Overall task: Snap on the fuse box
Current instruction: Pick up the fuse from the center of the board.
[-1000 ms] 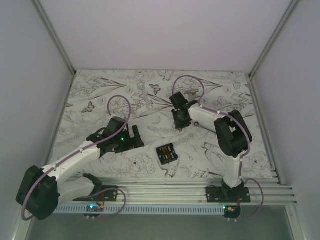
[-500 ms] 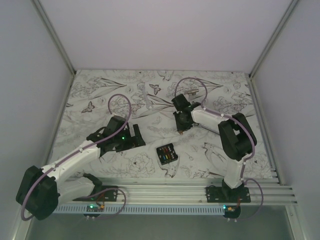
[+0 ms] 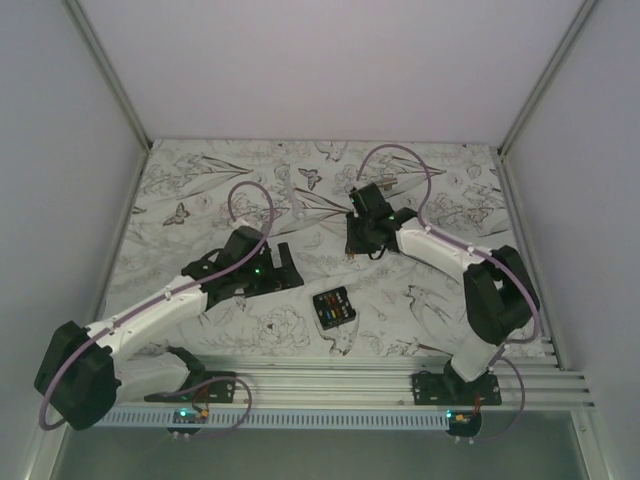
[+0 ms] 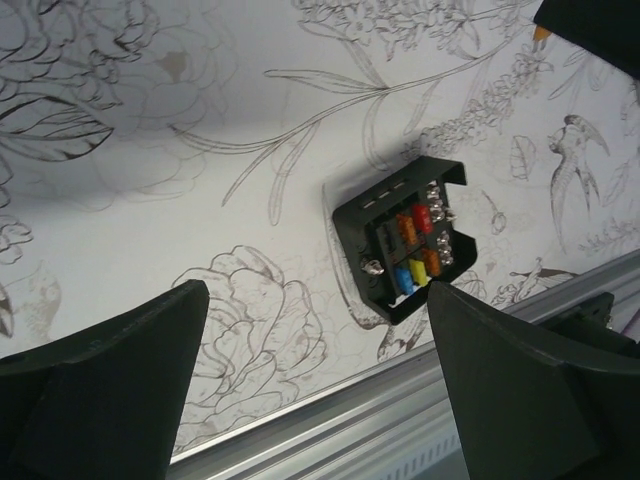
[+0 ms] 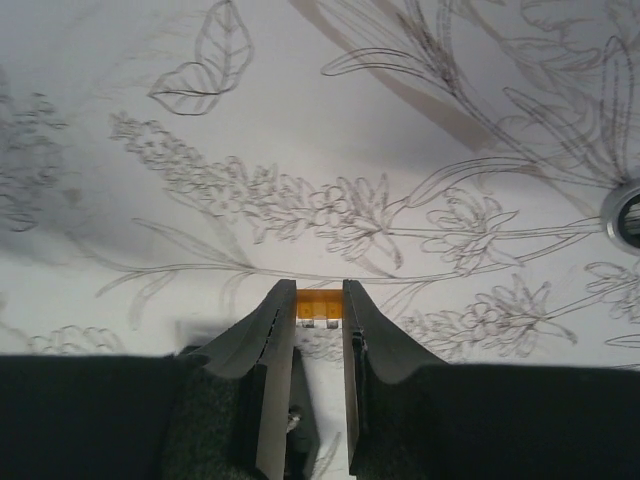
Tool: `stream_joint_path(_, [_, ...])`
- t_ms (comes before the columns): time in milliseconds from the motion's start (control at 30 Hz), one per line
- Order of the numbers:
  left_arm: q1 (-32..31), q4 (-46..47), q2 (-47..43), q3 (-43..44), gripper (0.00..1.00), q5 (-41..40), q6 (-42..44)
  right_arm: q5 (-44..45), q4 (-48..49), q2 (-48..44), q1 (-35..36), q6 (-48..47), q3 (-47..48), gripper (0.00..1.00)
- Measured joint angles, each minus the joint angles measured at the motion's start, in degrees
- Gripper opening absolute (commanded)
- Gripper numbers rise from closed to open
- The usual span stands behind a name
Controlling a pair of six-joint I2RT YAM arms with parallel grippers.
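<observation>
The fuse box [image 3: 334,307] is a small black square box lying open on the flower-patterned table near the front middle. In the left wrist view the fuse box [image 4: 405,240] shows red, orange, yellow and blue fuses on its face. My left gripper [image 3: 283,268] hovers just left of it, open and empty; in its own view the left gripper [image 4: 315,292] has the box ahead and to the right of its jaws. My right gripper [image 3: 357,240] hangs behind the box, over the table. The right gripper [image 5: 320,292] is shut on a small orange fuse [image 5: 320,304] with two metal blades.
A silver wrench [image 3: 380,184] lies at the back near the right wrist, and its ring end [image 5: 627,214] shows at that view's right edge. Another pale wrench lies at the back centre. An aluminium rail [image 3: 350,375] runs along the near edge.
My left arm has reached further right, toward the fuse box. The right arm's elbow has swung right and its jaws have closed slightly on the orange fuse.
</observation>
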Motion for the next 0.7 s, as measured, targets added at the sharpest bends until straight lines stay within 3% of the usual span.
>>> stream_joint_path(400, [-5.64, 8.90, 4.42, 4.17, 0.83, -5.20, -4.37, -3.08, 7.69, -10.60, 2.95, 10.27, -4.15, 0.25])
stream_joint_path(700, [-8.41, 16.02, 7.80, 7.48, 0.60, -8.41, -4.00, -5.29, 11.63, -12.63, 4.87, 15.32, -5.66, 0.25])
